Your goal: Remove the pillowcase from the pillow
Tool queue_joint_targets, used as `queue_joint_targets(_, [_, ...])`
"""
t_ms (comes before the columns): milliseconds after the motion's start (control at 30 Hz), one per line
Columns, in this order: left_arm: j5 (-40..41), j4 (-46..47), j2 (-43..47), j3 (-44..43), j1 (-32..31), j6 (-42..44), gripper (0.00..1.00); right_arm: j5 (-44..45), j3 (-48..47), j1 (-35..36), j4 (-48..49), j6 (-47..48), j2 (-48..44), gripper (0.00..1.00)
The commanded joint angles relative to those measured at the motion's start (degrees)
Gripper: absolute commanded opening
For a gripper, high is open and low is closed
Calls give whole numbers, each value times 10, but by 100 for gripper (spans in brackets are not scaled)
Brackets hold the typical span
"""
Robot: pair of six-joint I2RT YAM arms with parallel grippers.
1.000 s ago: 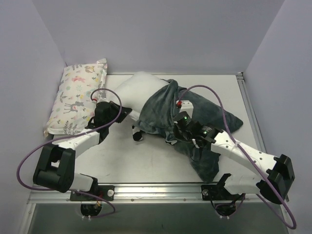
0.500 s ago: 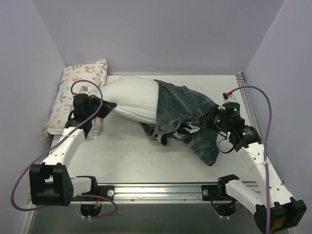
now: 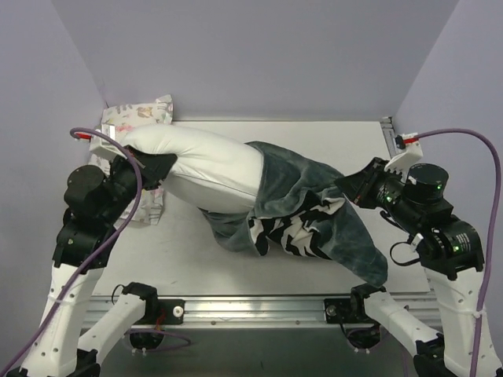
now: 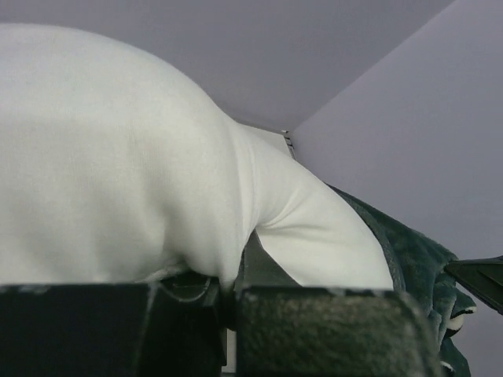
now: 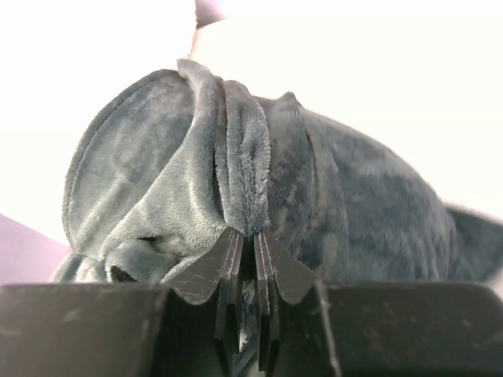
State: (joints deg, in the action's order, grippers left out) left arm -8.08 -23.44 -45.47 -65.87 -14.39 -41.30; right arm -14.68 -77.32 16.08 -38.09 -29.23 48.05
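- The left fingers [image 3: 157, 167] are pressed together on a bunch of white fabric at the bare end of the pillow [image 3: 212, 163]. In the left wrist view the cloth tucks down into the narrow slit between the two black fingers [image 4: 322, 334].
- The right fingers [image 3: 357, 184] pinch a ridge of the dark grey-green plush pillowcase [image 3: 314, 184]. In the right wrist view that fold stands straight up out of the nearly closed fingers [image 5: 226, 271].
- The pillow stretches from the left fingers toward the right fingers. The half nearest the left fingers is bare white, and the half toward the right fingers is inside the pillowcase.
- The open mouth of the pillowcase lies roughly midway between the two sets of fingers, gathered in wrinkles around the pillow.
- On the near side of that mouth the fabric is turned out, showing the zebra-striped inner face [image 3: 295, 229], between the two sets of fingers but nearer the right ones.
- A limp tail of the pillowcase hangs from below the right fingers toward the near edge of the surface [image 3: 196, 255].
- A pastel animal-print pillow [image 3: 143, 112] lies just behind the left fingers, at the far corner of the surface. It is partly hidden by the white pillow and the arm.
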Motion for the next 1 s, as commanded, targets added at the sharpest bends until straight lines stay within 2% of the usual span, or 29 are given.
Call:
queue_joint_targets(0, [93,19,-38,-53,-5,39,0,13,-44,-4,2,30,42,0])
queue_joint_targets(67, [81,8,-87,-59,-14,30,0,-17,-28,-5,35,29,95,0])
queue_joint_targets(133, [109,12,-103,-45,-45,21,0,-27,-24,-3,60,31,139,0])
queue_joint_targets(233, [197,34,-115,-26,-145,16,0,-16,-45,-3,98,44,241,0])
queue_joint_targets(300, [249,33,-130,-21,-196,11,0,-11,-88,-3,117,52,320,0])
queue_joint_targets(400, [263,41,-160,-22,-212,2,1,-1,-162,0,125,58,420,0])
queue_joint_targets(500, [275,43,-202,-49,-213,11,30,4,-228,2,125,58,508,0])
queue_joint_targets(533, [278,45,-212,-58,-213,25,50,6,-245,3,124,55,529,0])
queue_joint_targets(633, [266,58,-269,-105,-209,60,69,23,-292,4,122,58,598,0])
queue_joint_targets(800, [235,40,-313,-181,-206,93,76,25,-362,3,116,57,708,0])
queue_joint_targets(900, [261,32,-303,-168,-201,90,79,22,-396,5,113,57,759,0])
queue_joint_targets(933, [262,28,-299,-152,-194,83,79,24,-411,8,102,59,772,2])
queue_joint_targets(967, [254,25,-296,-144,-187,77,80,21,-437,9,95,60,802,8])
